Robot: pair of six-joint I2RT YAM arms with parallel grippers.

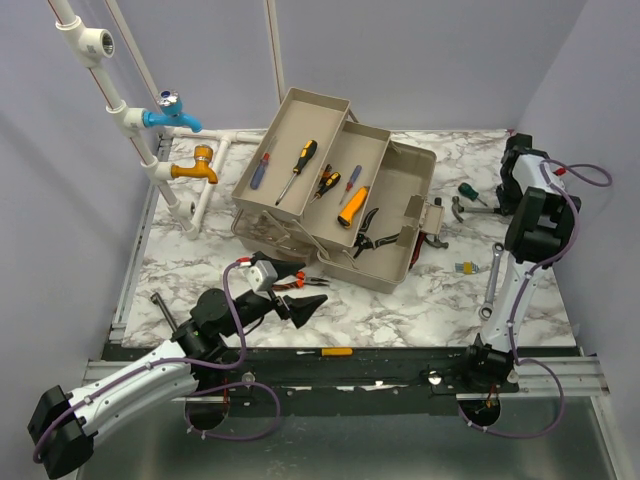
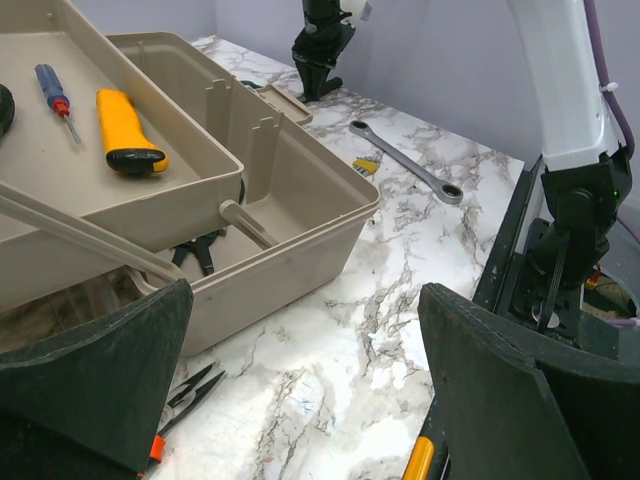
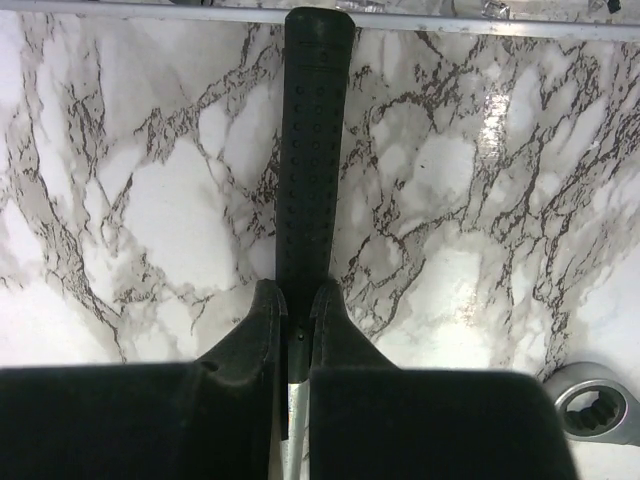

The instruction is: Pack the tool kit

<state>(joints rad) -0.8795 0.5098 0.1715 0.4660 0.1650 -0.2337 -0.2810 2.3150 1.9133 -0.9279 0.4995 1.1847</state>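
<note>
The beige toolbox (image 1: 392, 272) stands open in the middle of the table with its trays folded out. The trays hold screwdrivers (image 1: 298, 165) and a yellow-handled tool (image 1: 352, 206), and black pliers (image 1: 366, 232) lie in the bottom. My right gripper (image 3: 298, 290) is shut on a black-handled hammer (image 3: 312, 150) lying on the marble to the right of the box (image 1: 470, 208). My left gripper (image 2: 305, 295) is open over bare marble in front of the toolbox wall (image 2: 290, 260). Orange-handled pliers (image 2: 185, 395) lie by its left finger.
A long ratchet wrench (image 1: 493, 285) and a small yellow piece (image 1: 465, 267) lie right of the box. A green screwdriver (image 1: 468, 192) lies near the hammer. A yellow-handled screwdriver (image 1: 335, 352) rests on the front rail. White pipes with taps (image 1: 175, 120) stand at the back left.
</note>
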